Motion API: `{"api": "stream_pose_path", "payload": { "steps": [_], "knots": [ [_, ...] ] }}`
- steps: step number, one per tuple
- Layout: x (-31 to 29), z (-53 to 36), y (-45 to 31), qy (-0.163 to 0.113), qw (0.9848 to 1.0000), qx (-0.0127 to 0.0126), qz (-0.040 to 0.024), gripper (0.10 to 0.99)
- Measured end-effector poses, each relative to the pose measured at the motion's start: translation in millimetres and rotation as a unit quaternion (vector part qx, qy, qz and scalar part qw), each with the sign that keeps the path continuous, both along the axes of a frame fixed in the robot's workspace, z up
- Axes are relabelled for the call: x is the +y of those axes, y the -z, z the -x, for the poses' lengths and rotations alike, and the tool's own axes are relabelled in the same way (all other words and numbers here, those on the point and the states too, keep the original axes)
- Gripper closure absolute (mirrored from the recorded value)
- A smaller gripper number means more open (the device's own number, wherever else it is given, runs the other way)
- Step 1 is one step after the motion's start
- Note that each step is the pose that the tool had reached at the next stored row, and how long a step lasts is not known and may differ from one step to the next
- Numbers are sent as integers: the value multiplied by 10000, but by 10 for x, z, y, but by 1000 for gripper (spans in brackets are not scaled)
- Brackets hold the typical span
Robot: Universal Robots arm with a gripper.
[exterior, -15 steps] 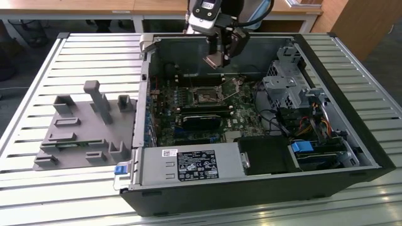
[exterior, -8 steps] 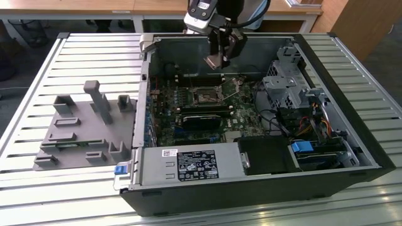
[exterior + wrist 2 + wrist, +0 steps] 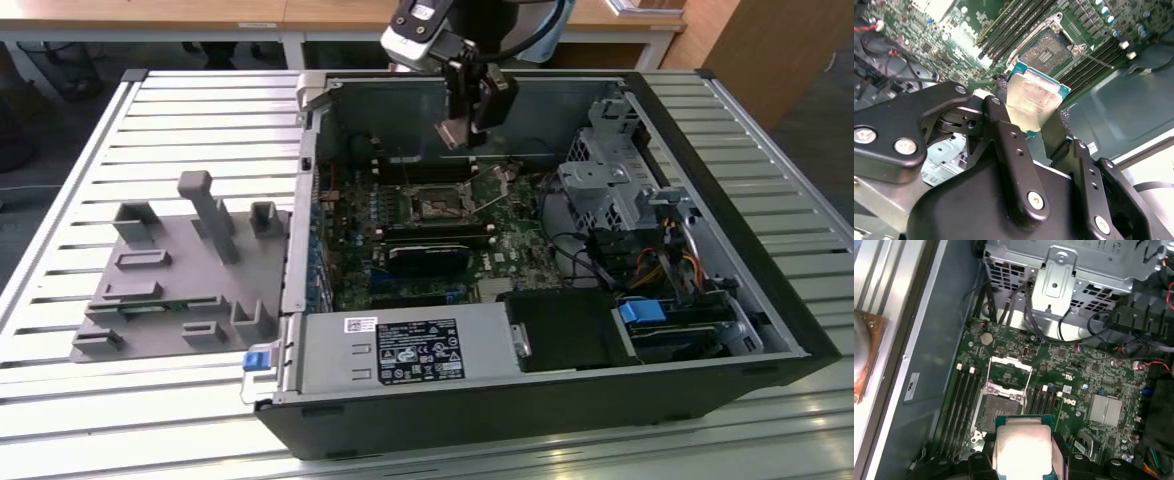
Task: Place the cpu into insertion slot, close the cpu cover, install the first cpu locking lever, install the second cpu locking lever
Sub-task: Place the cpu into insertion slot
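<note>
My gripper (image 3: 467, 118) hangs above the back of the open computer case, shut on the cpu (image 3: 455, 135). In both wrist views the cpu (image 3: 1031, 97) (image 3: 1023, 442) is a silver-faced square chip with a green edge, pinched between the black fingers (image 3: 1004, 132). It sits above and short of the insertion slot (image 3: 998, 410) (image 3: 1045, 50) (image 3: 438, 205), a dark square socket on the green motherboard that lies uncovered. The cpu cover (image 3: 1009, 371), a thin metal frame, stands flipped open at the socket's right side in the exterior view. A thin locking lever (image 3: 499, 196) (image 3: 1099, 60) sticks up beside the socket.
Black memory slots (image 3: 965, 405) flank the socket. A metal drive cage (image 3: 607, 190) with cables fills the case on the exterior view's right, and a power supply (image 3: 400, 350) sits at the front. A grey fixture (image 3: 174, 270) stands on the slatted table at the exterior view's left.
</note>
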State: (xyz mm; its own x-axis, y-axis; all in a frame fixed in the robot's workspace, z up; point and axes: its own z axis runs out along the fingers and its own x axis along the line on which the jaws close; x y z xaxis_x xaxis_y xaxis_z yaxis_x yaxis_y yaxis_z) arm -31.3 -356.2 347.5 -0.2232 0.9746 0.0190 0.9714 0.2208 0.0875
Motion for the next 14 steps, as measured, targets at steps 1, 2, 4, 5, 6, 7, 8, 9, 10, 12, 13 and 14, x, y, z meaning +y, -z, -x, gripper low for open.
{"api": "stream_pose_path", "payload": {
  "steps": [1,2,4,5,6,7,8,9,10,12,13,14],
  "knots": [
    [0,0,3,84,10000,0,0,561],
    [0,0,7,168,9999,0,0,561],
    [0,0,13,320,9995,0,0,561],
    [2,0,16,370,9993,0,3,561],
    [7,0,21,402,9992,1,7,561],
    [17,0,30,423,9991,1,7,561],
    [25,0,40,429,9991,0,6,561],
    [30,0,51,430,9991,0,6,561],
    [35,0,62,430,9991,0,6,561],
    [44,0,88,429,9991,-1,5,561],
    [48,0,101,429,9991,0,5,561],
    [52,0,112,429,9991,2,6,561]
  ]
}}
